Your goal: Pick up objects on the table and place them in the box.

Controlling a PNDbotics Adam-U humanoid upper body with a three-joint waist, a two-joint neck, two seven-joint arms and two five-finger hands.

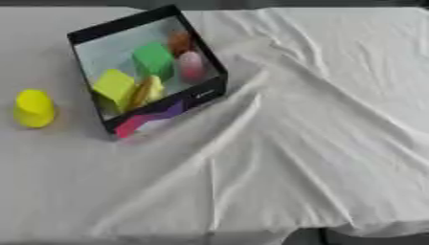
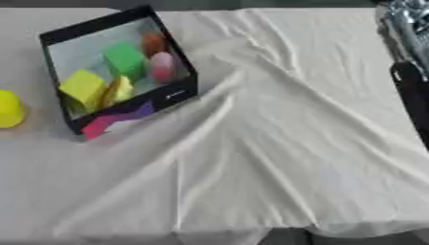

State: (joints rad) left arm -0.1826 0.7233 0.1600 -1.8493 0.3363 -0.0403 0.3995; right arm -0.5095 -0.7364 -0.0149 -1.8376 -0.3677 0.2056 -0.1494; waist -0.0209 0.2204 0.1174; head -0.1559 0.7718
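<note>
Wrinkled white cloth (image 1: 276, 158) covers the table near the camera, with big folds running up toward the box (image 1: 142, 112). One yellow cup-shaped toy (image 1: 34, 108) sits alone on the cloth, just beside the box's left wall. It is probably the last thing to pick up. Inside the box lie a green block (image 1: 153, 59), a yellow block (image 1: 115, 84), a pink thing (image 1: 192, 64) and a brownish thing (image 1: 178, 41), so most of the job looks done. Lots of open room lies right of the box. A dark arm (image 2: 412, 91) shows at the right edge of the right eye view; no hand shows, so I cannot tell about its fingers.
</note>
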